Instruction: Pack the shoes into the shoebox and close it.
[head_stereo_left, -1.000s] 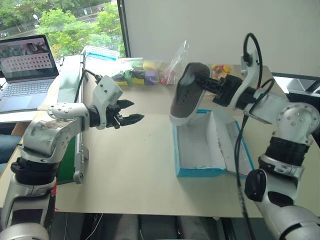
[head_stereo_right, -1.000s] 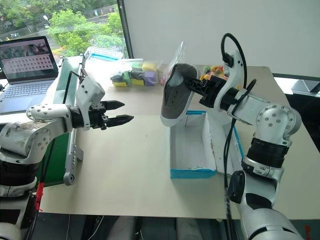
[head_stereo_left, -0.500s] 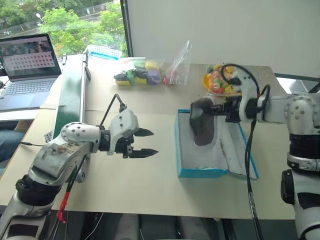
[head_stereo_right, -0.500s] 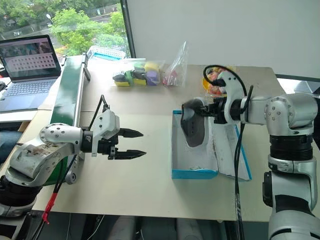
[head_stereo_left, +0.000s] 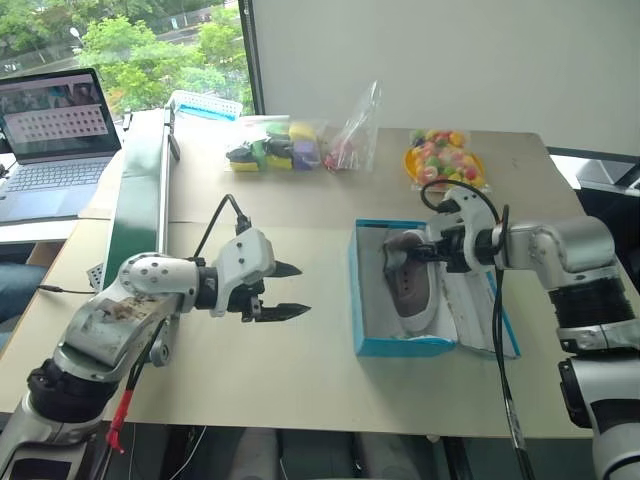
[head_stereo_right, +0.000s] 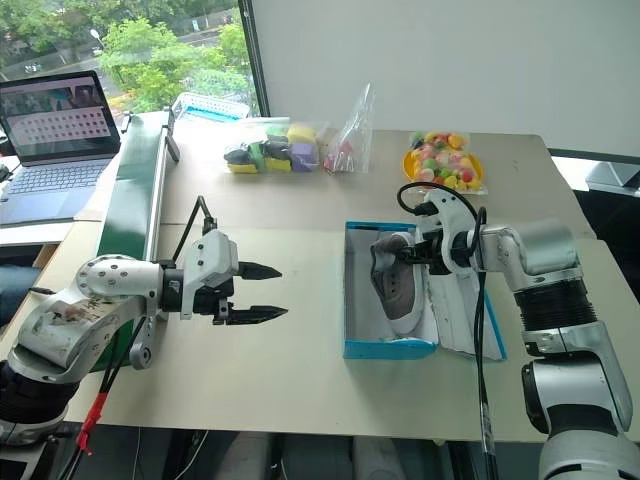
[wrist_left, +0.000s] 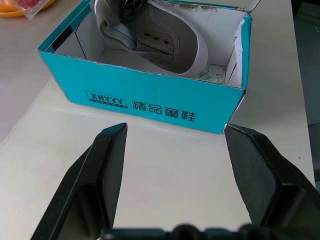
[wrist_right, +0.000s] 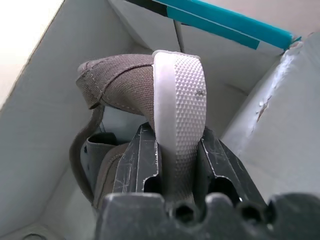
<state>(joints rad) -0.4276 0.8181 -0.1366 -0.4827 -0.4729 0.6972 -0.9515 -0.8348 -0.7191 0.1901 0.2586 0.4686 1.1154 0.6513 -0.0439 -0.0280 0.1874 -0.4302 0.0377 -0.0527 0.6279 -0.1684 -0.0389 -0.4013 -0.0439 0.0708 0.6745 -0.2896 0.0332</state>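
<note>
The cyan shoebox (head_stereo_left: 356, 300) stands open on the table's right half, its lid (head_stereo_left: 478, 310) folded out flat on the right side. One grey shoe (head_stereo_left: 411, 292) with a pale sole lies inside it, heel at the far end. My right gripper (head_stereo_left: 420, 250) is at that far end, shut on the shoe's heel; in the right wrist view the white sole (wrist_right: 178, 90) is pinched between both fingers (wrist_right: 140, 155). To the left of the box my left gripper (head_stereo_left: 303, 290) hovers open over bare table, pointing at the box's lettered side wall (wrist_left: 150, 95).
A green conveyor (head_stereo_left: 140, 190) runs along the table's left side, with a laptop (head_stereo_left: 55, 125) beyond it. Bags of colourful items (head_stereo_left: 290, 145) and a plate of sweets (head_stereo_left: 443, 158) sit at the back. Bare table lies between my left gripper and the box.
My right gripper has lowered the shoe from above the box's far end down into the box. My left arm has drawn back and sunk a little, still open.
</note>
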